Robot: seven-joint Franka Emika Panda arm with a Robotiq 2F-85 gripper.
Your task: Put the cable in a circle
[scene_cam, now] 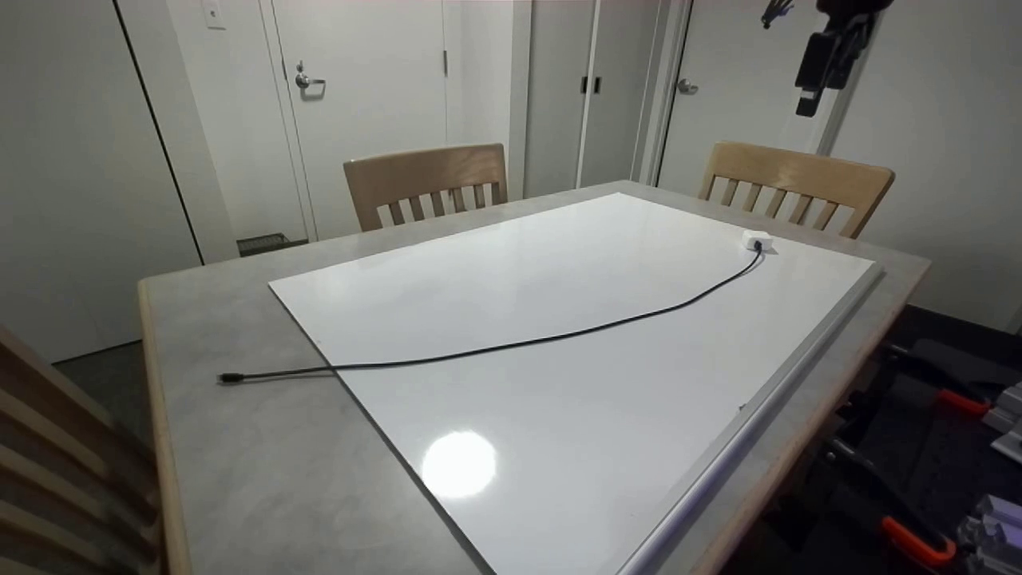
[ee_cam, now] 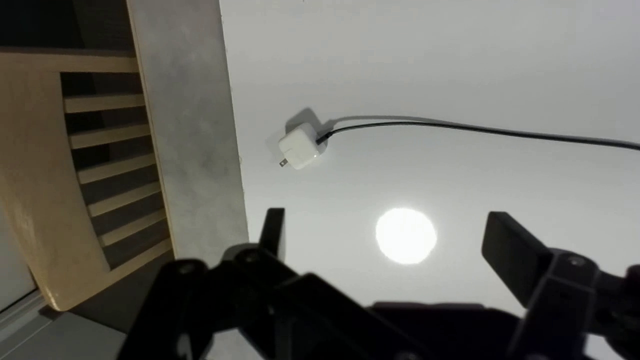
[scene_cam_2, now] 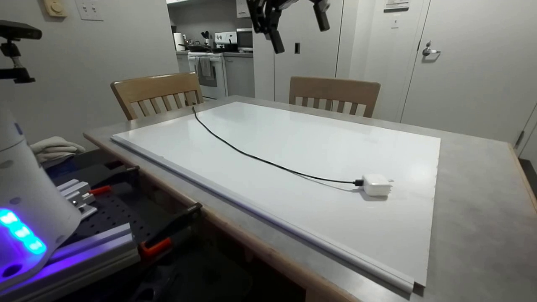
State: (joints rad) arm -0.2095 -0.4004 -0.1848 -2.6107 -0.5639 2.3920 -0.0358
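Note:
The black cable (scene_cam: 559, 338) lies in one long, gentle curve across the white board (scene_cam: 511, 271). One end is plugged into a white charger block (scene_cam_2: 376, 185), which rests on the board. Its loose plug (scene_cam: 231, 378) lies past the board's edge on the grey tabletop. High above the table in an exterior view, my gripper (scene_cam_2: 301, 38) hangs with its fingers spread wide. In the wrist view, nothing sits between the fingers (ee_cam: 515, 250), and the cable (ee_cam: 500, 132) and charger block (ee_cam: 299, 146) show beyond the fingertips.
A raised metal rail (scene_cam: 758, 431) runs along one long edge of the board. Wooden chairs (scene_cam: 431, 176) stand around the grey table (scene_cam_2: 478, 201). Clamps with orange handles (scene_cam_2: 156, 247) and the robot's base (scene_cam_2: 33, 197) are beside the table.

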